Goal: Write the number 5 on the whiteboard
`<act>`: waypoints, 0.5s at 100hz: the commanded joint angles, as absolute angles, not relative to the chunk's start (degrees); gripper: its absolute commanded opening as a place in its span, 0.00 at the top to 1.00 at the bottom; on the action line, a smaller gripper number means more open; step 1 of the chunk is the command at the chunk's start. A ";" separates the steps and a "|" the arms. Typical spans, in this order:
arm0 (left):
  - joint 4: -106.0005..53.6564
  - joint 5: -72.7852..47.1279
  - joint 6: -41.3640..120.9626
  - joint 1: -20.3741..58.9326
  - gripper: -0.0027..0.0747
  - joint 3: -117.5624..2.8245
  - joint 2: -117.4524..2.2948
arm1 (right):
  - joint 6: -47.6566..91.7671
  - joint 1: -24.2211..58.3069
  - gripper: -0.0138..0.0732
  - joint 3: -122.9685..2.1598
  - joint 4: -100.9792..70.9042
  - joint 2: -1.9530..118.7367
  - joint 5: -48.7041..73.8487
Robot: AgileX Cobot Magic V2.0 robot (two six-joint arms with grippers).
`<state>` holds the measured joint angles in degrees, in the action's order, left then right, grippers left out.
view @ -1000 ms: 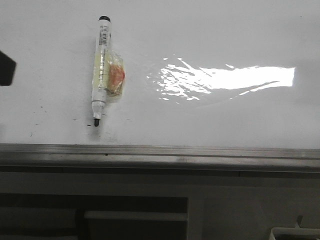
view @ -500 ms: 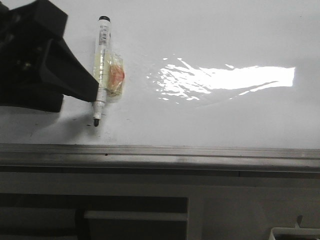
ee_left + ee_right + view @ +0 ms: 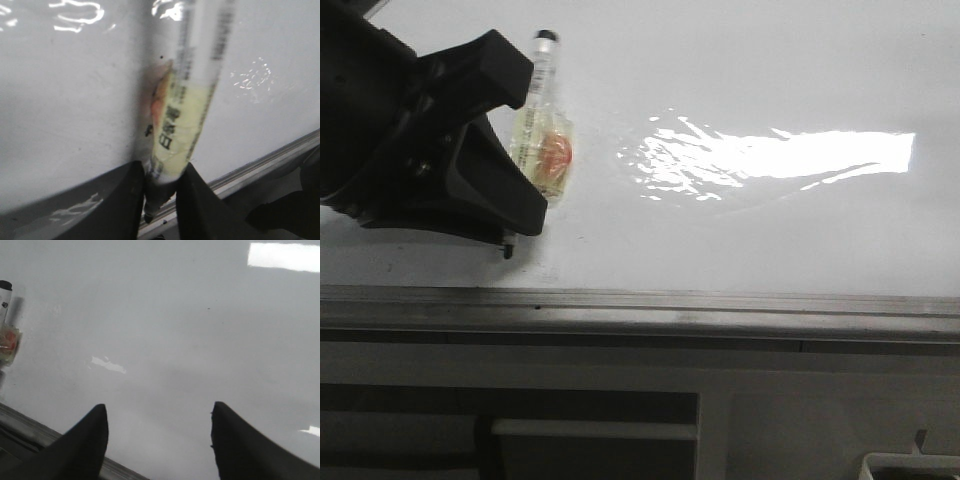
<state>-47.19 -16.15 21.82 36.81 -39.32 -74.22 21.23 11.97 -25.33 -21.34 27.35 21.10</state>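
Glossy whiteboard (image 3: 770, 90) w/ matt aluminium frame (image 3: 720, 305).

A second ago only a dark corner of the left gripper (image 3: 510, 215) showed at the left edge of the front view; half a second ago it had come in beside the marker (image 3: 542, 110), and now it has closed on the marker's lower barrel near the tip. The marker, which lay flat and straight on the whiteboard (image 3: 770, 80), is now tilted, its capped far end swung to the right and farther away, with the taped-on orange-and-clear packet (image 3: 553, 155) moving along with it. The gripper now covers the lower part of the barrel, leaving only the dark tip showing below it.
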 commanded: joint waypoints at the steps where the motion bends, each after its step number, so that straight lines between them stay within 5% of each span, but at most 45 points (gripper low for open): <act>1: -47.13 -13.49 22.51 36.57 0.99 -40.38 -73.99 | 21.74 12.05 0.38 -27.52 -21.66 27.99 17.99; 26: -46.33 -24.82 41.02 36.57 0.99 -40.38 -69.72 | 28.31 14.13 0.38 -30.82 -25.59 32.22 27.36; 50: -44.76 -30.86 59.79 36.58 0.99 -40.38 -65.08 | 47.10 26.25 0.38 -36.65 -36.99 41.94 29.28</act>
<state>-44.15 -30.99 53.57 36.71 -39.01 -67.49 41.65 22.28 -33.16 -33.16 38.77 31.98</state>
